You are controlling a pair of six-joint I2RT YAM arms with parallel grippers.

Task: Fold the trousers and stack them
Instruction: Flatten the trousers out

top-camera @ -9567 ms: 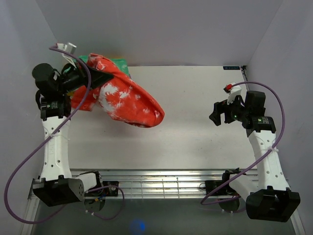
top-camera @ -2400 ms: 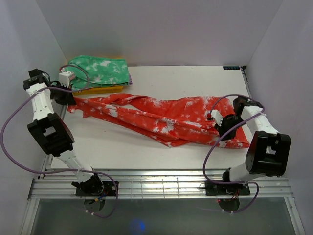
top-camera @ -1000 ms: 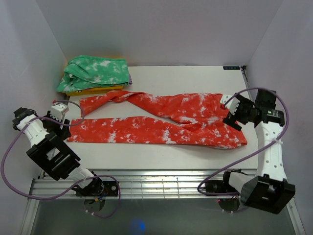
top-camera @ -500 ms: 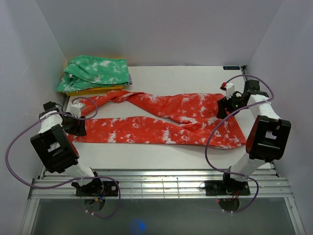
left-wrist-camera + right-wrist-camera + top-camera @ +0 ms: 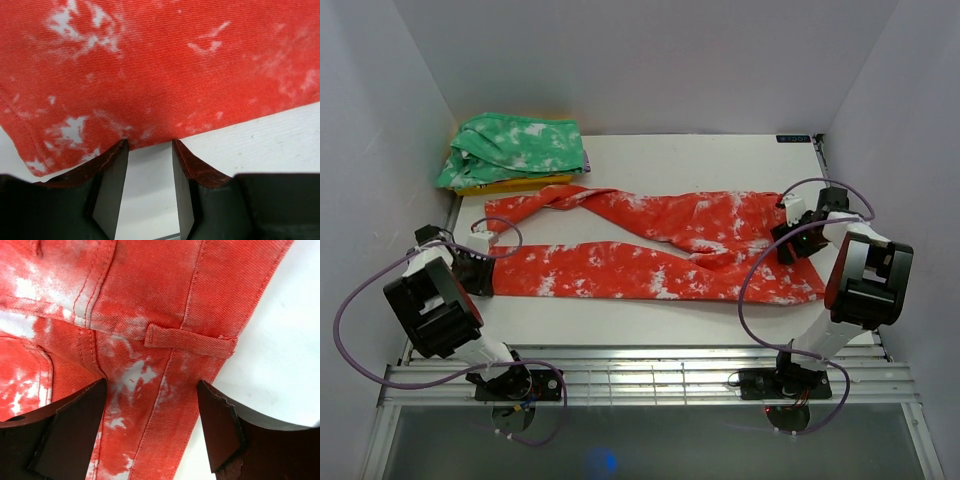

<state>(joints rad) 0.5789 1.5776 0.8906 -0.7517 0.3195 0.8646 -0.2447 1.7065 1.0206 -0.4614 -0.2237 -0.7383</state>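
The red-orange tie-dye trousers [image 5: 650, 272] lie spread flat across the table, waist at the right and both legs running left. The far leg is twisted near its cuff [image 5: 552, 198]. My left gripper [image 5: 477, 266] is low at the near leg's cuff. In the left wrist view the gripper [image 5: 150, 144] is open, with its tips at the cloth's edge [image 5: 150, 75] and bare table between the fingers. My right gripper [image 5: 788, 240] is over the waistband. In the right wrist view the gripper [image 5: 151, 385] is wide open over a belt loop [image 5: 187, 341].
A green white-mottled garment [image 5: 515, 148] lies folded on a yellow cloth [image 5: 510, 184] at the back left corner. The metal rail [image 5: 640, 362] runs along the near edge. Walls close in on the left, back and right.
My left gripper has come down to the near leg's cuff. My right gripper went toward the far waist corner, then came back nearer over the waistband. The trousers lie much as before.
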